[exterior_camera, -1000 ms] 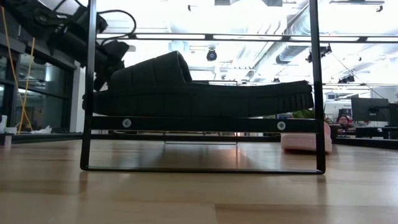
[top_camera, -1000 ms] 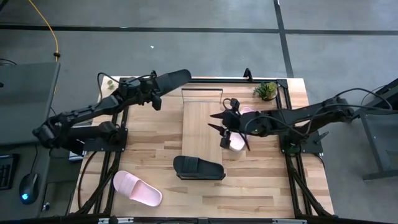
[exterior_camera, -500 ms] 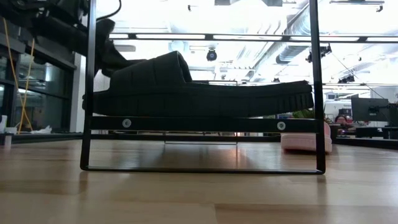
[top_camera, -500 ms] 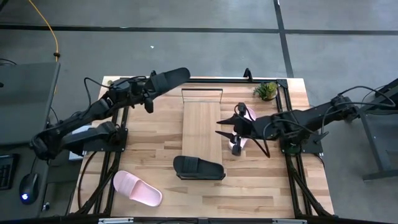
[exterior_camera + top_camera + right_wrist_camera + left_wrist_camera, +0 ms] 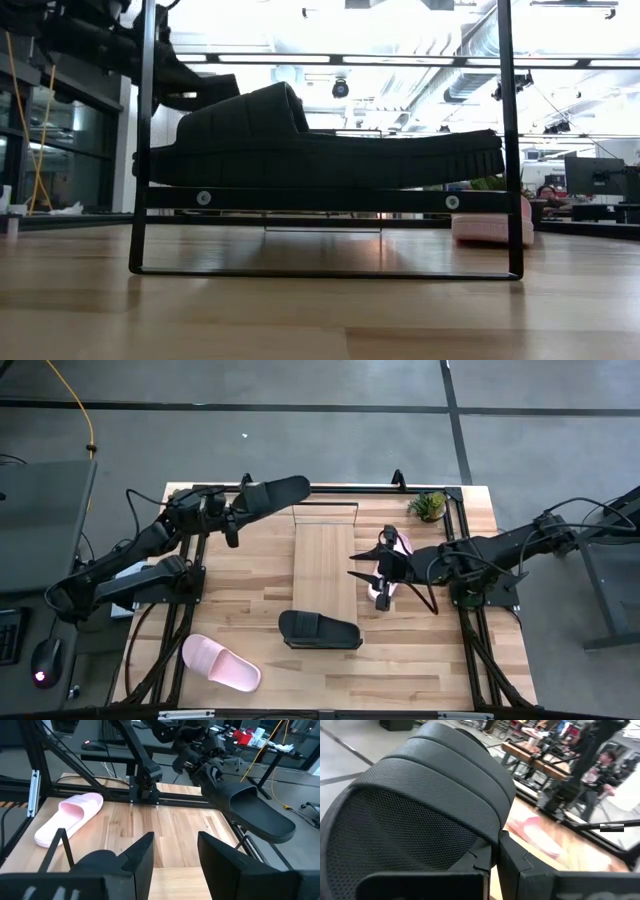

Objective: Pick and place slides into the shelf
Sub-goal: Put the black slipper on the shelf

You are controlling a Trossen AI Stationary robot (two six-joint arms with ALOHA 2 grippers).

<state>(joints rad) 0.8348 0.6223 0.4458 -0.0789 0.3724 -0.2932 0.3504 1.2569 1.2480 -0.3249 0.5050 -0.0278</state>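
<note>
Two grippers, one black slide up in the air.

We see the left gripper (image 5: 232, 512) clamped on a black slide (image 5: 272, 493), held above the table's far left part, beside the shelf (image 5: 325, 560). Our right gripper (image 5: 372, 563) hangs with fingers apart by the shelf's right edge, over a pink slide (image 5: 391, 565). Another black slide (image 5: 320, 630) and pink slide (image 5: 220, 662) lie nearer the front.

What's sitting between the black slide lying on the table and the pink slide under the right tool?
Only the near end of the shelf board and bare tabletop separate the black slide from the pink slide below the right tool, per the high view.
</note>
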